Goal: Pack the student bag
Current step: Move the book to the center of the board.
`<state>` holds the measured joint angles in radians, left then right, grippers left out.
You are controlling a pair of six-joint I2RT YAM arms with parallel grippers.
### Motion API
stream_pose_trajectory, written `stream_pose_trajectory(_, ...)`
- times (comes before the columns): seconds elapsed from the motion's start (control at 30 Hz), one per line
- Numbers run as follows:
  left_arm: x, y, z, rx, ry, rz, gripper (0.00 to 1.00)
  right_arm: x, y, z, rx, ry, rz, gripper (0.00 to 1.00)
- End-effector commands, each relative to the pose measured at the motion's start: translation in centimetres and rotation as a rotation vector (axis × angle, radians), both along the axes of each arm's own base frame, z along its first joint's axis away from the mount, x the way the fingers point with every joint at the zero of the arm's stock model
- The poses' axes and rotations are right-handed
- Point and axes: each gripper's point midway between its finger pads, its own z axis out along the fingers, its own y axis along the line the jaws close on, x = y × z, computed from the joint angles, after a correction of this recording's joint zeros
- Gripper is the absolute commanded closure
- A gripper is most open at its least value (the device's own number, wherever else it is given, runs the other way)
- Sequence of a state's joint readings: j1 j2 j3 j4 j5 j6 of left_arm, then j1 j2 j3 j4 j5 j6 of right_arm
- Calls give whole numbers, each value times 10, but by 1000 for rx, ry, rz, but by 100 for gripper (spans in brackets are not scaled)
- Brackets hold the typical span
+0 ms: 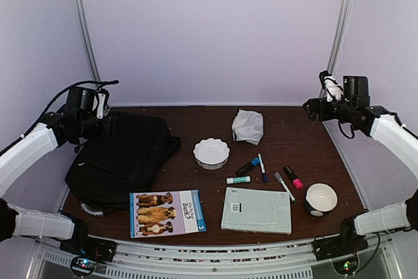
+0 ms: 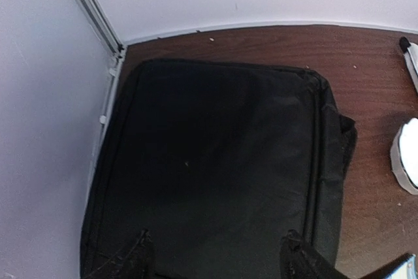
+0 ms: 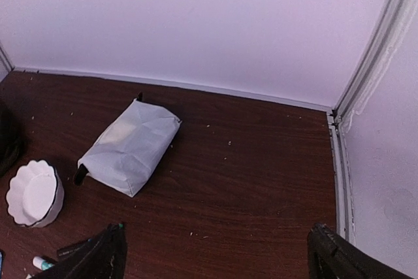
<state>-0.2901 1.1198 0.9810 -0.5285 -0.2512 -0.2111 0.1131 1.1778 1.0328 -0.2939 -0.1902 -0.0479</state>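
Bright, even, diffuse light with a lilac cast on the walls [image 1: 209, 31]. Shadows soft, short. Top view sharp; wrist views softer, slightly grainy. Bag [image 2: 215, 161] crushed to near-flat black. Bowl [image 2: 408, 161] overexposed at the left wrist view's edge. Tabletop [image 3: 248, 181] shows mild sheen.

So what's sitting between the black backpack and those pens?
A white scalloped dish sits on the wooden table between the backpack and the pens. Nothing else lies there. The overhead view shows it best.

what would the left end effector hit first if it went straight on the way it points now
Most likely the student bag: its black panel fills the view ahead of the open left end effector, though depth is unclear.
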Motion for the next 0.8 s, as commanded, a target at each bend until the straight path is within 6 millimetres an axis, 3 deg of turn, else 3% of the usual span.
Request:
stream_pose_trajectory(0.0,-16,-27,-20,-134,118,-118,35,-3,50,-23,-78,53,236,9)
stream_pose_trajectory(0.2,-48,-59,-50,-186,292,-225,30,-11,132,-62,-166,132,511,19)
stream_pose_trajectory(0.37,-84,-85,-91,-226,463,-275,27,-20,208,-94,-231,187,689,27)
stream_pose_trajectory(0.6,-137,-106,-143,-285,688,-288,27,-35,314,-115,-219,211,842,40)
stream_pose_trajectory(0.77,-172,-112,-168,-263,826,-281,27,-51,367,-121,-200,242,916,47)
